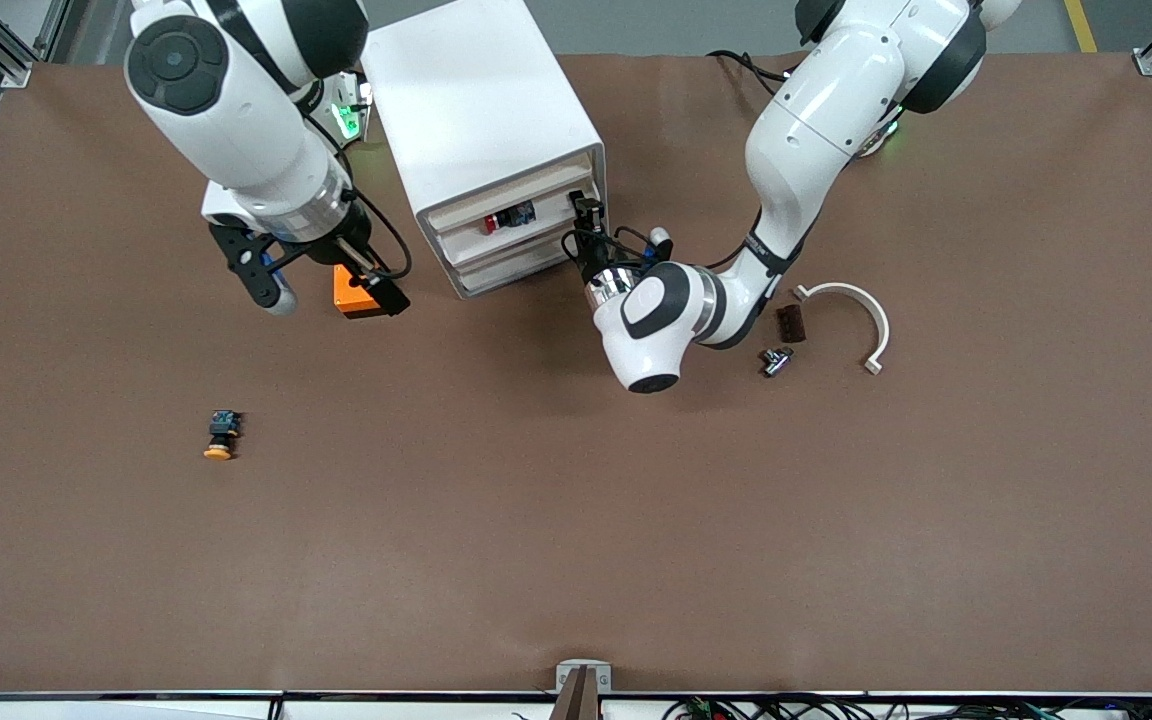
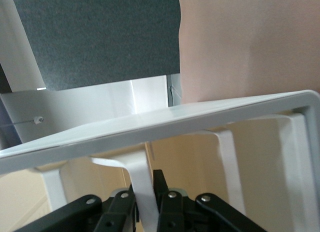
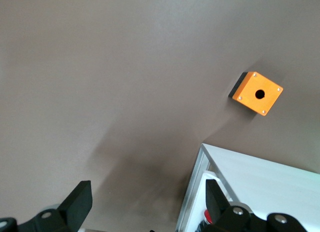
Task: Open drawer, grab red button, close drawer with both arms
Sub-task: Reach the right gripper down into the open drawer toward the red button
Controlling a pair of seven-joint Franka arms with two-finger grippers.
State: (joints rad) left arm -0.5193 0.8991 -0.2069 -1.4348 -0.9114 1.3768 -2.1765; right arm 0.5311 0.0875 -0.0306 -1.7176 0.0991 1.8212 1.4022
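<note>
The white cabinet [image 1: 481, 110] stands near the robots' bases, and its top drawer [image 1: 548, 226] is pulled out a little. The red-capped button [image 1: 506, 219] lies inside the drawer. My left gripper [image 1: 588, 214] is in front of the drawer, shut on its white handle [image 2: 143, 178], which shows between the black fingers [image 2: 161, 184] under the drawer front [image 2: 165, 123]. My right gripper [image 1: 328, 292] is open and empty, up over the table beside the cabinet, above the orange cube [image 1: 354, 301]. In the right wrist view it [image 3: 147, 204] is spread wide, with a sliver of the button [image 3: 207, 215] by the cabinet corner [image 3: 250, 179].
The orange cube with a hole [image 3: 256, 93] lies toward the right arm's end, beside the cabinet. A yellow-capped button [image 1: 221, 437] lies nearer the front camera. A white curved bracket [image 1: 854, 308], a brown block [image 1: 789, 322] and a metal piece [image 1: 774, 360] lie toward the left arm's end.
</note>
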